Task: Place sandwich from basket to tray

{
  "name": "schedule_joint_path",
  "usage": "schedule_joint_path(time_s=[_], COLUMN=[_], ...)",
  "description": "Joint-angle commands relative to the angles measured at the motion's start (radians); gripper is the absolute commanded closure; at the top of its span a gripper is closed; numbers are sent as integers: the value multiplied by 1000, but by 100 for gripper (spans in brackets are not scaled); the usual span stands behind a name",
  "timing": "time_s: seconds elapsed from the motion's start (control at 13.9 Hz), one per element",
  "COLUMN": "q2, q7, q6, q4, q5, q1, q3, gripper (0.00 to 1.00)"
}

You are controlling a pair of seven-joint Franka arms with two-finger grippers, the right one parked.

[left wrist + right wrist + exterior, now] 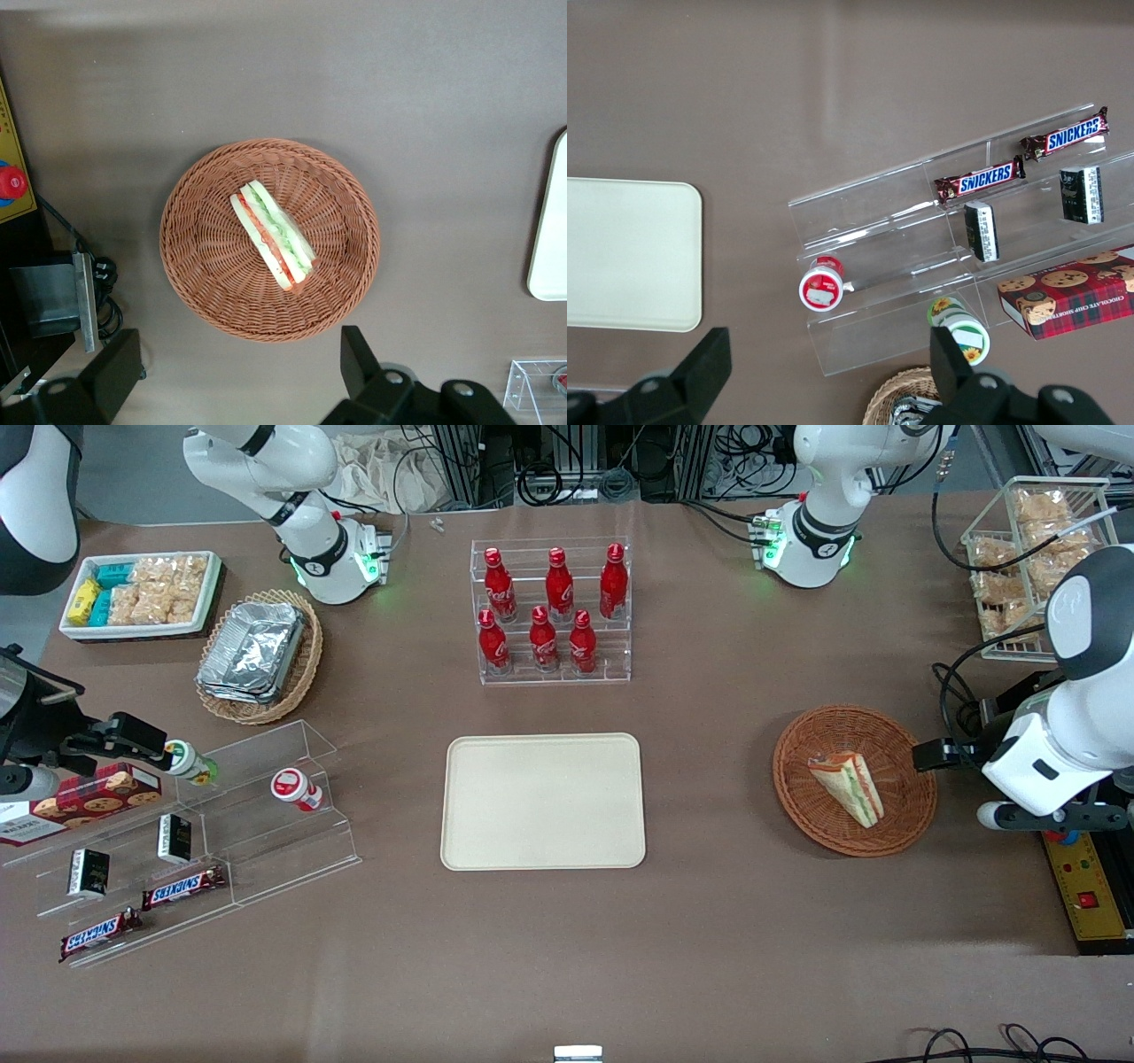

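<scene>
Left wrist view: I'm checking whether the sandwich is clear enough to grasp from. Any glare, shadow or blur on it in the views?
Left wrist view: the sandwich is sharp and evenly lit in the basket, no glare; the open gripper is dark and cut by the frame edge. Front view: the tray is bright but keeps its outline, and the foil containers show shiny highlights.

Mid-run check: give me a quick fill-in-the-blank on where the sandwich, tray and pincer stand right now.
1. The sandwich lies in the ____.
2. The tray holds ____ items.
3. The pincer is above the basket with its fingers ____.
4. The rack farther from the front camera than the tray holds ____ red bottles.

Missing words: basket; no; open; six
</scene>
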Motion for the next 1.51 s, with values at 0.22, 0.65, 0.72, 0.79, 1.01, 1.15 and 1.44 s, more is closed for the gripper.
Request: schedule_joint_path(time_s=[0.22,0.65,0.72,0.79,1.01,1.15,1.44], q2=[5,-29,-29,-27,-32,-63,-113], q7=[12,-1,-2,-7,-13,-43,-121], q6=[-5,-48,-51,-48,-18,71,298], q4=[27,16,13,6,-49,-156,-390], q5=[2,0,-1,-1,-41,-43,-44], q1=[2,-3,-1,-3,-4,-6,-8], q3=[-4,-4,-4,-4,-4,-6,-8], gripper=[0,0,0,0,0,0,0])
